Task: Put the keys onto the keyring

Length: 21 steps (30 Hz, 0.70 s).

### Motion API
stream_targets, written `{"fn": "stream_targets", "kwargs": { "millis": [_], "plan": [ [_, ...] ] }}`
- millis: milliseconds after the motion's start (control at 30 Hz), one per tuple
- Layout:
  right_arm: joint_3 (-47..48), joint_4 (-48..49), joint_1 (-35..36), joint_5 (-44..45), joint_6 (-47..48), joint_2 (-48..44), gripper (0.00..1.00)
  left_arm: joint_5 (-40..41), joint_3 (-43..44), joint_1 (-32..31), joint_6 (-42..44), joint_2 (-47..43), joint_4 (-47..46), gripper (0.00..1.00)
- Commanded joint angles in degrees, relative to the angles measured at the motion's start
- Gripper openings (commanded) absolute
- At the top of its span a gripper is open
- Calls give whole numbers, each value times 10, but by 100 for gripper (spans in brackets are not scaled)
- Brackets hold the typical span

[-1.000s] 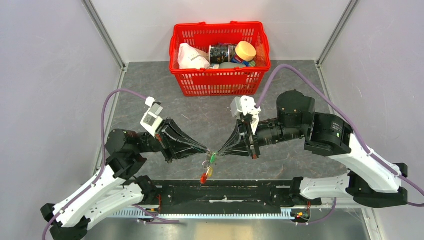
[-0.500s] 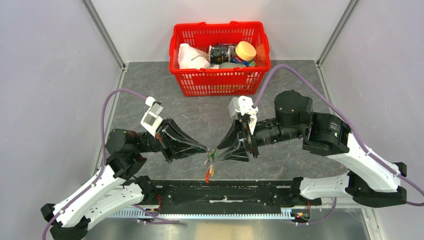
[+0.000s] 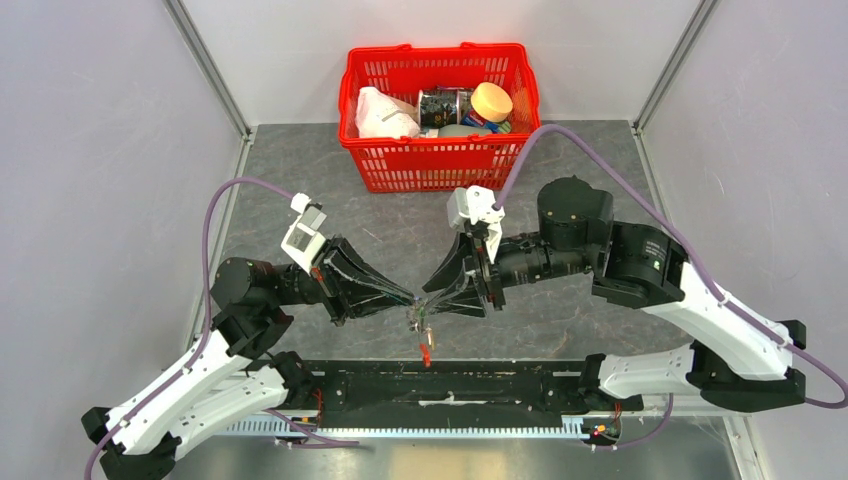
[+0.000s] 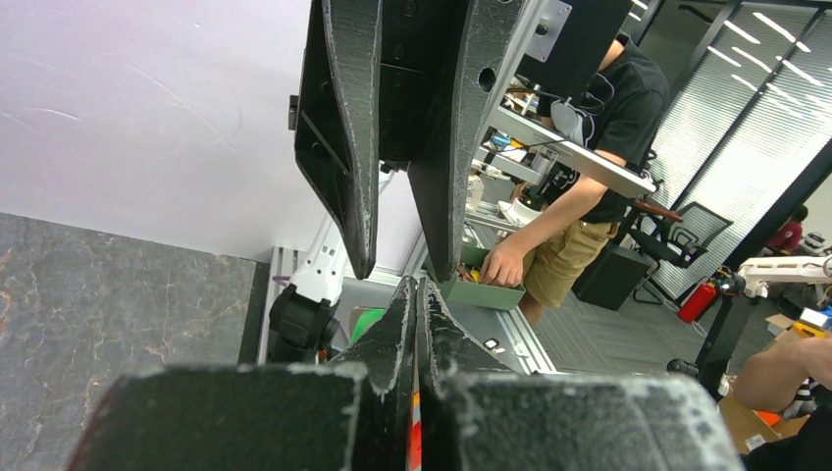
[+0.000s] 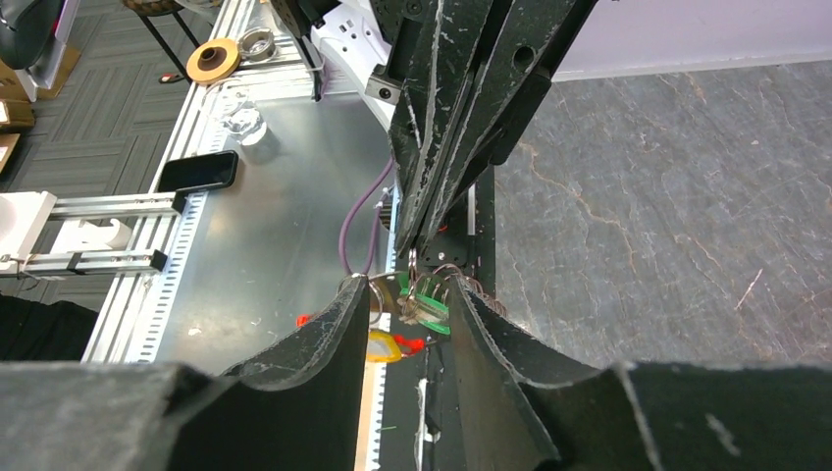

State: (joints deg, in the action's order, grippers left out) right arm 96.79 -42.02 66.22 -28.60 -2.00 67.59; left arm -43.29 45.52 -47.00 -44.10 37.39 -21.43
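Top external: keyring [image 3: 426,348] long axis far-to-near, red end nearmost, seemingly pinched by left pincer [image 3: 410,303]; right pincer [image 3: 428,300] spread astride keys [image 3: 424,316].

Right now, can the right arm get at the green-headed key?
Probably yes: the right arm has its jaws open on either side of the green-headed key, with nothing between. The left arm, jaws shut, holds the keyring from the other side.

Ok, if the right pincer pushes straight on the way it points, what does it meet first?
The green key, sitting between the fingers of the open right pincer; just behind it the left pincer, shut on the keyring. Depth is hard to judge.
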Motion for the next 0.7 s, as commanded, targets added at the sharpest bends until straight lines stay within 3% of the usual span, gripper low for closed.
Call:
{"fn": "stream_targets", "kwargs": {
  "millis": [0,567,667],
  "plan": [
    [4,36,1,-8,-8,7,42,14,7,-1,1,-6,-23,2],
    [-23,45,1,-19,-14,4,35,23,9,-1,4,-8,-23,2],
    [-22,48,1,-22,-15,5,15,22,8,-1,3,-7,-25,2]
  ]
}}
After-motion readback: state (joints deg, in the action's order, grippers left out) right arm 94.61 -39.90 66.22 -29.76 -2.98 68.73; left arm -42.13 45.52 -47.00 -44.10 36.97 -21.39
